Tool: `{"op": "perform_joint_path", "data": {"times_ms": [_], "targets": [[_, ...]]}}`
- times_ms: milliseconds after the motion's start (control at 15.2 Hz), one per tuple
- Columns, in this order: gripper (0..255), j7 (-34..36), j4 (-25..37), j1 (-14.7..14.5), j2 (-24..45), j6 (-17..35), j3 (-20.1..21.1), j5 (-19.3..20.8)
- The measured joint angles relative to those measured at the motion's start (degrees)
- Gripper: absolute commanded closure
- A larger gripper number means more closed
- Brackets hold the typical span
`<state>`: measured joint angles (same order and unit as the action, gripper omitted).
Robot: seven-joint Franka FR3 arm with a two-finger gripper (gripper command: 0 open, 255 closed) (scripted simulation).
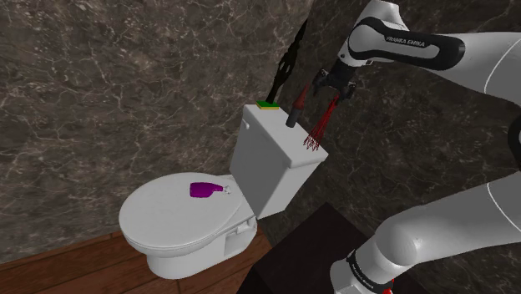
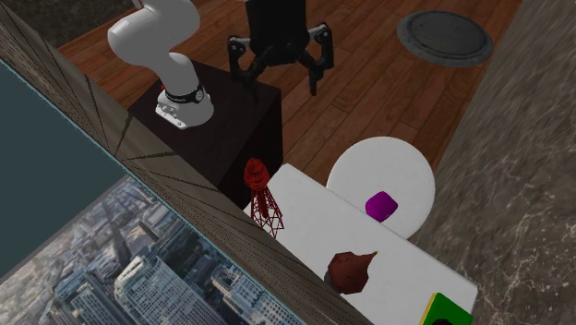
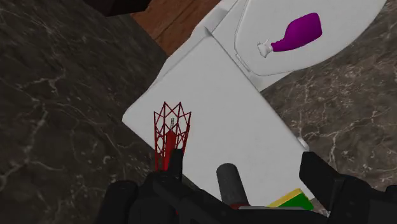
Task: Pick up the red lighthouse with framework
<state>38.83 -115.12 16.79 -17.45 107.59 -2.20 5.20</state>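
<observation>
"What sat on the toilet tank (image 1: 267, 167) in the shoulder view?"
"The red lighthouse (image 1: 316, 134) stood at its corner, right under the gripper (image 1: 332, 90). A purple bottle (image 1: 206, 190) lay on the shut seat lid (image 1: 159, 210)."
"And the second outside view?"
"The lighthouse stood at the tank's end."
"And the wrist view?"
"The fingers (image 3: 318, 181) were spread wide and held nothing. The lighthouse was just beside one."

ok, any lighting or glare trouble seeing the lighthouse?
Shoulder view: no glare; red lighthouse looks thin against the dark marble wall. Second exterior view: its base stands out on the flat white tank. Wrist view: its near end merges into the black gripper.
</observation>
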Motion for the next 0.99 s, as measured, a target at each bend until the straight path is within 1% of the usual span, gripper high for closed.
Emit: {"op": "perform_joint_path", "data": {"times_ms": [396,660,990], "targets": [[0,11.7,5.9,4.4,6.1,2.4,-1.6,2.6],[0,18.9,10.6,7.0,9.1,1.9,-3.1,4.2],[0,21.3,8.0,7.6,9.7,5.4,-3.5,4.9]]}}
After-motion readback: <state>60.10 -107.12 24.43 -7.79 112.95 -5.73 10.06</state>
